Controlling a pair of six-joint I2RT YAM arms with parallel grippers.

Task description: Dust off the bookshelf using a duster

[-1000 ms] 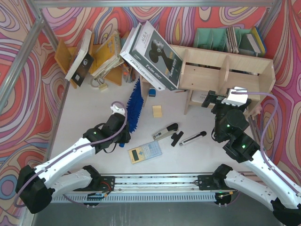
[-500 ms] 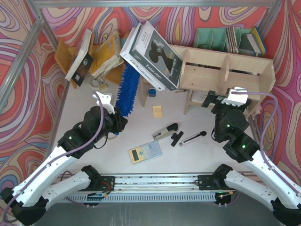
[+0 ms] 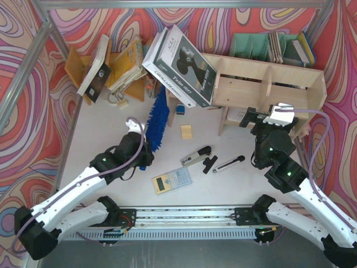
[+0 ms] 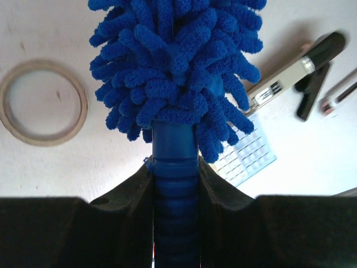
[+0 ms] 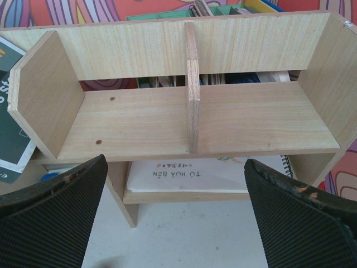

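Centre-left, the left gripper (image 3: 143, 147) clamps the duster (image 3: 157, 119) by its handle, brush pointing up-frame. The right gripper (image 3: 260, 117), jaws wide apart, faces the bookshelf (image 3: 279, 71) at upper right. Its lower compartment holds what seems to be a white notebook (image 5: 184, 174).

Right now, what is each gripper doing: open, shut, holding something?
Left gripper: closed on the handle of the duster.
Right gripper: open, empty, facing the bookshelf.

On the bench (image 3: 100, 128) we see a calculator (image 3: 172, 180), a stapler (image 3: 196, 156) near it, a yellow note (image 3: 186, 132), a tape ring (image 4: 43, 63).
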